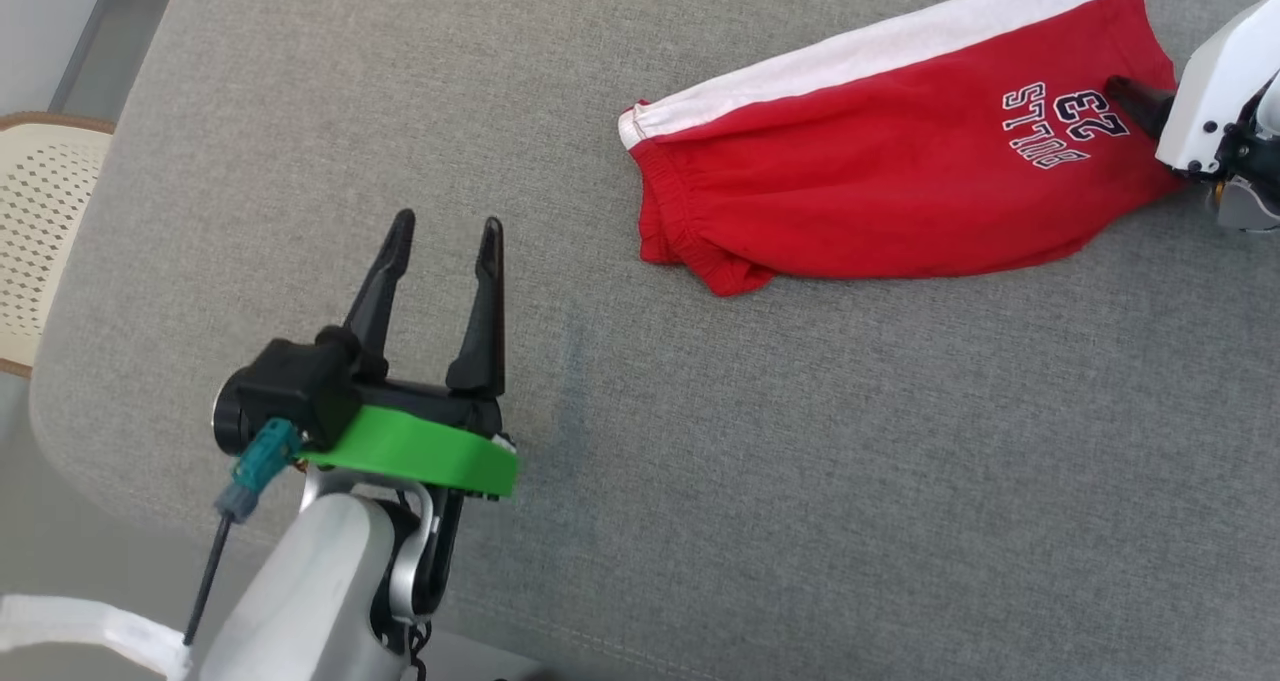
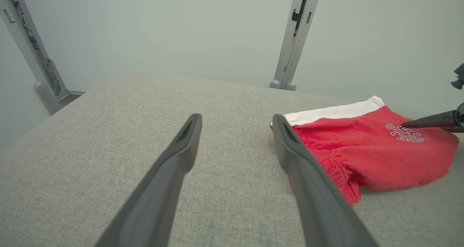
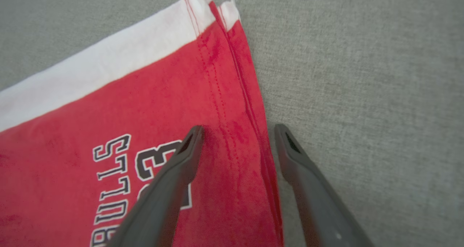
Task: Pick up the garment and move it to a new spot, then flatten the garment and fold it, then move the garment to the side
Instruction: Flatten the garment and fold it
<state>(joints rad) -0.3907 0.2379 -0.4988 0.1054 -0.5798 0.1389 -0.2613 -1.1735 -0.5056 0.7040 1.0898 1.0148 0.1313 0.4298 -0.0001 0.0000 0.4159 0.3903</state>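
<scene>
straddling the hem edge of the red shorts point(image 1: 880, 191), which lie on the grey surface point(image 1: 700, 461) off to its left, the right claw point(image 3: 239, 131), spread wide, looks set to grab and next needs to drop and pinch, while the left claw point(image 1: 447, 221) hangs spread, well apart.

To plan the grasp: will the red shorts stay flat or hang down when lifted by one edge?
Probably hang limp: the red shorts look soft, bunched at the waistband. Thin, so likely light; its layers may slip apart.
</scene>
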